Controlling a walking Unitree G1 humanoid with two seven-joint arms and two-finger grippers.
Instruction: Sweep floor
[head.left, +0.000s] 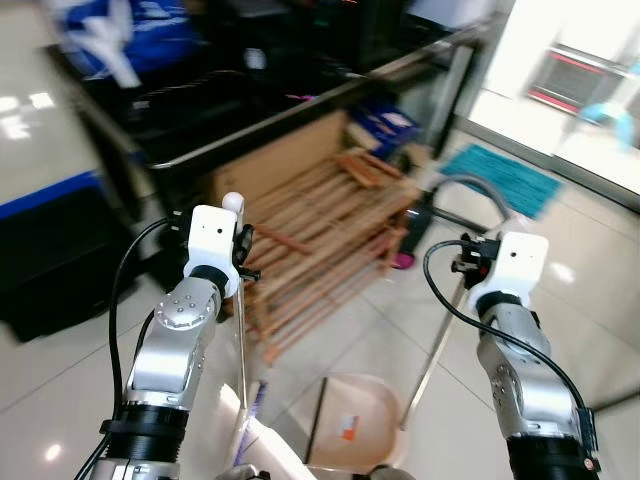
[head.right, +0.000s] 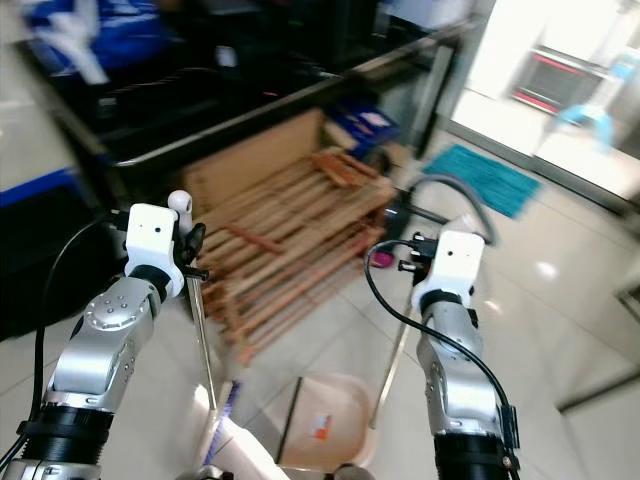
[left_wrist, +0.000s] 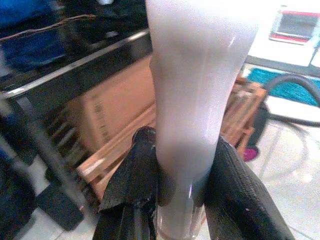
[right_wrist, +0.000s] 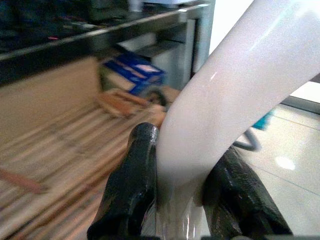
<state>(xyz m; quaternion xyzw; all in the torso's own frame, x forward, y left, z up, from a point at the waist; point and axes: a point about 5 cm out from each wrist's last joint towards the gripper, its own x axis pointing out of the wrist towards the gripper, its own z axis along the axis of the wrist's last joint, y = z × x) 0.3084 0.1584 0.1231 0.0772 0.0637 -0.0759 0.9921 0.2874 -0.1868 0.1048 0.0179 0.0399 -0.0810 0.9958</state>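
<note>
My left gripper (head.left: 241, 252) is shut on the white grip of a broom handle (head.left: 242, 345), whose thin metal rod runs down to the brush head at the bottom edge. In the left wrist view the black fingers (left_wrist: 131, 186) clamp that white grip (left_wrist: 192, 95). My right gripper (head.left: 468, 262) is shut on the white grip of a dustpan handle (head.left: 437, 345), and its rod slants down to the beige dustpan (head.left: 358, 420) on the tiled floor between my arms. The right wrist view shows the fingers (right_wrist: 131, 185) closed around the curved white grip (right_wrist: 225, 105).
A slatted wooden rack (head.left: 325, 235) leans on the floor straight ahead, with a cardboard box (head.left: 268, 160) behind it under a dark metal shelf (head.left: 300, 105). A vacuum hose (head.left: 480, 188) and a teal mat (head.left: 508, 178) lie to the right. Pale tiles (head.left: 590, 300) stretch off to the right.
</note>
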